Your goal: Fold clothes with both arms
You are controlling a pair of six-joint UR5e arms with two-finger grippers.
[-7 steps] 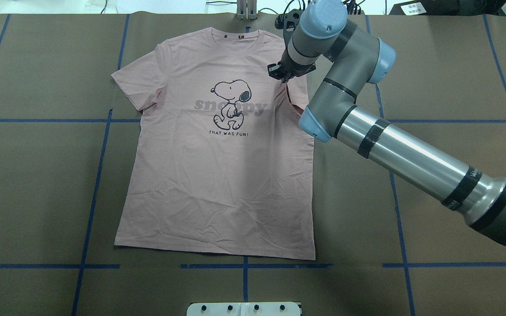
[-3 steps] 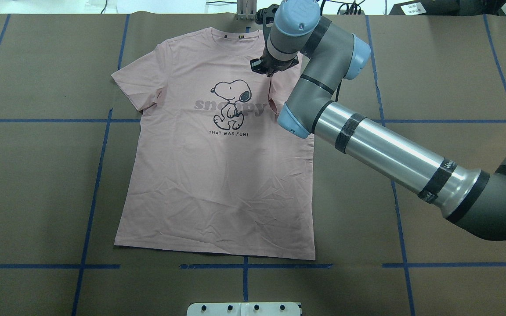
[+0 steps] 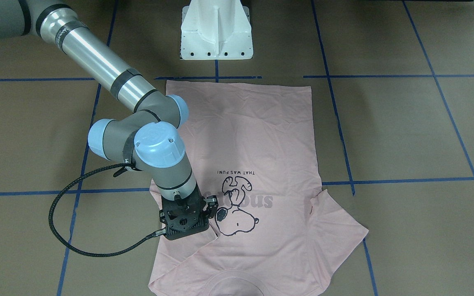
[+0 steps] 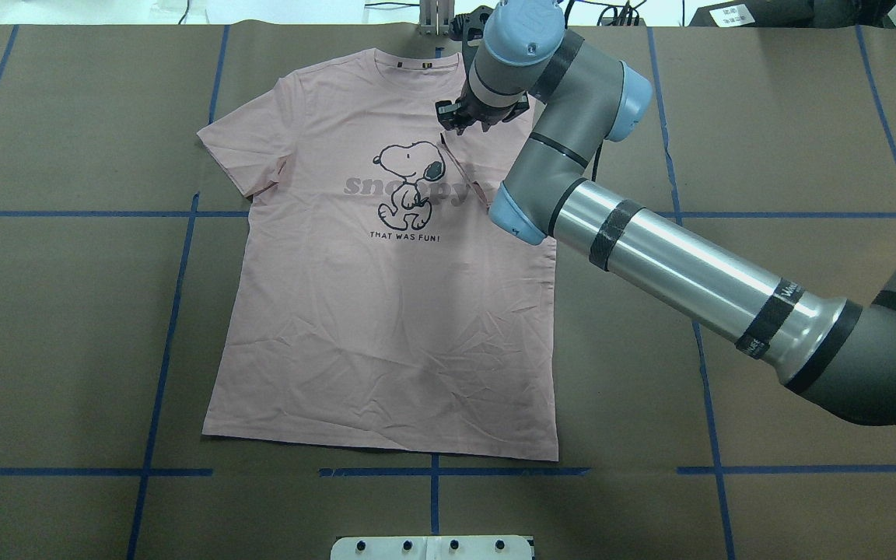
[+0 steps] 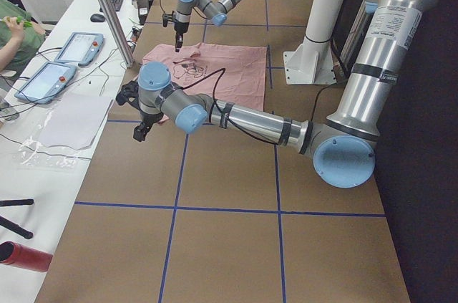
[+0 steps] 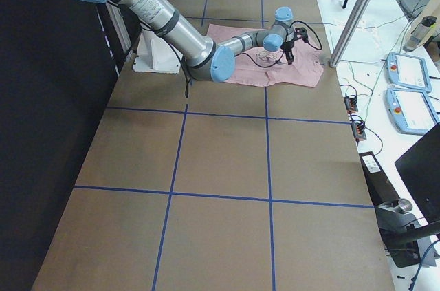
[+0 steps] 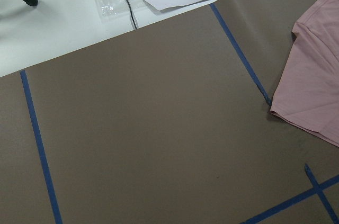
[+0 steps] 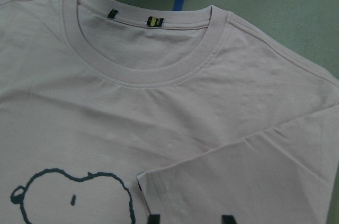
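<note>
The right gripper (image 4: pixel 452 128) is hanging low over the chest of the pale pink T-shirt (image 4: pixel 386 334), just beside the head of the black dog drawing (image 4: pixel 409 183). Its jaws are standing apart: in the right wrist view two dark fingertips (image 8: pixel 154 218) are showing at the bottom edge, with sleeve cloth filling the gap between them. Under the gripper, the folded sleeve (image 8: pixel 254 176) on the robot's right side is lying turned inward across the shirt front. Its hem corner is reaching almost to the dog's head, and its edge is crossing the end of the grey lettering. The rest of the shirt is lying flat and face up on the brown table (image 4: pixel 790 140), with the collar (image 8: pixel 153 70) pointing away from the robot, the hem lying toward the white pedestal base (image 3: pixel 216 31), and the other sleeve (image 4: pixel 242 148) spreading out flat. The right arm (image 4: pixel 673 264) is reaching in across the shirt's side, a black cable (image 3: pixel 56 222) looping from its wrist. The left gripper (image 5: pixel 138 135) is hanging above bare table out beyond the spread sleeve, clear of the shirt; I cannot tell whether it is open or closed. Blue tape lines (image 4: pixel 160 373) are dividing the table into squares.
</note>
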